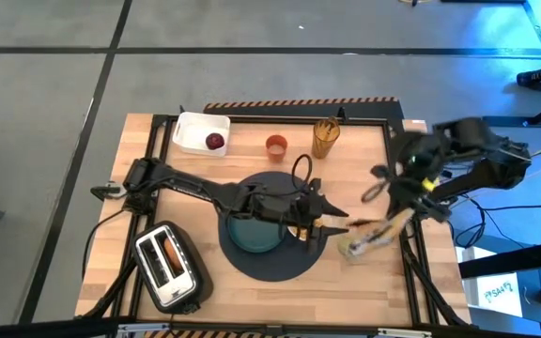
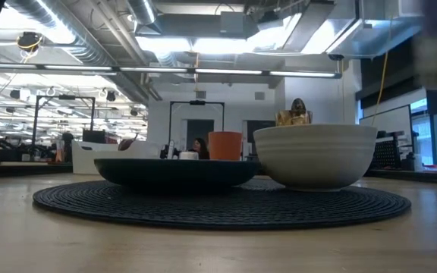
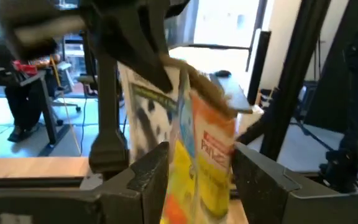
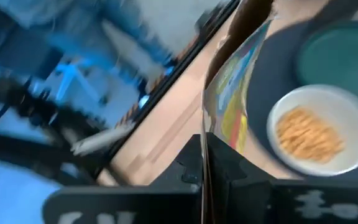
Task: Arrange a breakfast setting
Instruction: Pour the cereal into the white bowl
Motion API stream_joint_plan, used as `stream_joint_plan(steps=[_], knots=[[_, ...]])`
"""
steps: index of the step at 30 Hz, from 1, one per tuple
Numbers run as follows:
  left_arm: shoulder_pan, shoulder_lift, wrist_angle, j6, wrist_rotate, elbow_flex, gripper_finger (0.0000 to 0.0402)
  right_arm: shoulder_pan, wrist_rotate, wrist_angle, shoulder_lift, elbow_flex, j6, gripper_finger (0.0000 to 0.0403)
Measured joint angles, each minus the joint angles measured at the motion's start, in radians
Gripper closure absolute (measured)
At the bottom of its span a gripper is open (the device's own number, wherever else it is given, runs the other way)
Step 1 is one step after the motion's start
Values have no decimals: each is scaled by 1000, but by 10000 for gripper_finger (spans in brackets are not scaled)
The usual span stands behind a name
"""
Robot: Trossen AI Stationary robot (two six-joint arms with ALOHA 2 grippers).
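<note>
A dark-grey round mat [image 1: 270,255] carries a teal plate [image 1: 244,233] and a white bowl [image 4: 312,134] of yellow-brown cereal. In the high view my left arm covers most of the bowl. My right gripper [image 1: 409,212] is shut on a colourful printed packet [image 1: 369,237] just right of the mat. My left gripper [image 1: 344,223] reaches over the mat toward the packet. Its open fingers stand close by the packet. An orange cup [image 1: 276,145] and a white tray with a dark red fruit [image 1: 215,141] stand at the far edge. My right gripper pinches the packet's thin edge [image 4: 206,146] between its two shut fingers. The packet runs from the fingers slanting down toward the mat, clear of the table. I cannot tell whether my left gripper's fingers [image 3: 151,177] touch the packet or have any of it between them.
A toaster [image 1: 167,263] with something brown in a slot stands at the near left. A golden cup [image 1: 325,138] stands at the far edge beside the orange cup. Bare wood lies near and right of the mat.
</note>
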Motion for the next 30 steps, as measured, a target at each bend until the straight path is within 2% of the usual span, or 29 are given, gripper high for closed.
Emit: stream_joint_plan(steps=[4,8,13,16,22,26,30], knots=[[-26,-18,-84,-1,-51,0,235,99,40,27,-75,-186,8,403],[-62,-50,-169,-16,-135,0,235,224,126,156,-132,-349,73,403],[-88,-82,-236,-27,-246,0,235,380,271,260,-172,-486,166,403],[-94,-86,-254,-27,-308,0,235,469,299,283,-177,-516,226,403],[-65,-88,-269,-79,-324,0,235,614,344,309,-174,-520,379,403],[-37,-88,-267,-125,-367,0,235,657,412,307,-175,-520,443,402],[-21,-88,-268,-133,-365,0,235,656,488,302,-190,-519,461,402]])
